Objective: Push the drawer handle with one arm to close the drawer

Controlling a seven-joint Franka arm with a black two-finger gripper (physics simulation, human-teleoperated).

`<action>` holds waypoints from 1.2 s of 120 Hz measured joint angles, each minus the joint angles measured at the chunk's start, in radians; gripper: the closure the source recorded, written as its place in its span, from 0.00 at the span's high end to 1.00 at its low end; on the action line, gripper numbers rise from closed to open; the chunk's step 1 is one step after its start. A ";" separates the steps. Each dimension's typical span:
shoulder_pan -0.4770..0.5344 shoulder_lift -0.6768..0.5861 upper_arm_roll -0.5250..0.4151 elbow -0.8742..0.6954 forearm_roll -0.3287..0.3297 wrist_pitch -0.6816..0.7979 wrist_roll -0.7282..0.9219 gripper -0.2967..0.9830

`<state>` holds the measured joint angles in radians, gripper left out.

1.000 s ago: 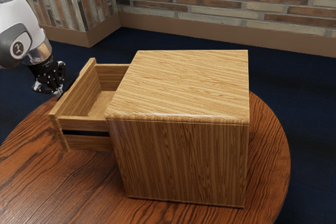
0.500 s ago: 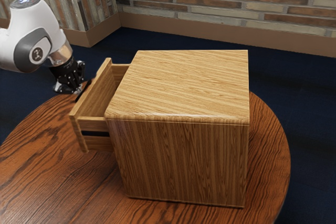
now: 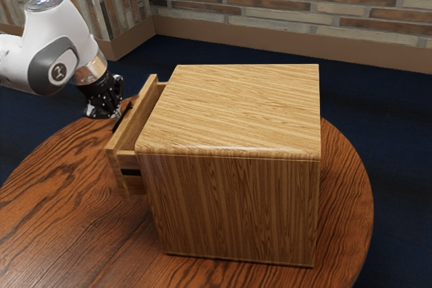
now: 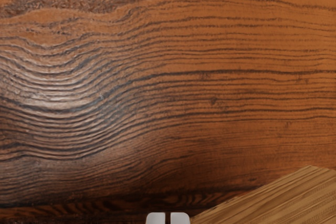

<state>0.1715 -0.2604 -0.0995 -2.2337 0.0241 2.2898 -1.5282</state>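
Wooden drawer [image 3: 131, 162] is sitting left of centre, poking partway out, so you're probably needing more push; your gripper [image 3: 116, 114] is hanging at the handle [image 3: 121, 124], fingers basically together, gripping nothing.

Tan wood-grained drawer [image 3: 138, 114], dark-streaked red-brown table [image 3: 61, 214]

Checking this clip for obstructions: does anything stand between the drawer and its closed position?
Nothing visible does. The drawer juts partly out of the cabinet, and the gripper is at its outer side, not in its inward path.
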 joint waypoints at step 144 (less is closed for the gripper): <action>-0.026 0.039 -0.089 0.039 0.008 0.030 -0.151 0.15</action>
<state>0.1452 -0.2215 -0.1888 -2.1952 0.0320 2.3195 -1.6792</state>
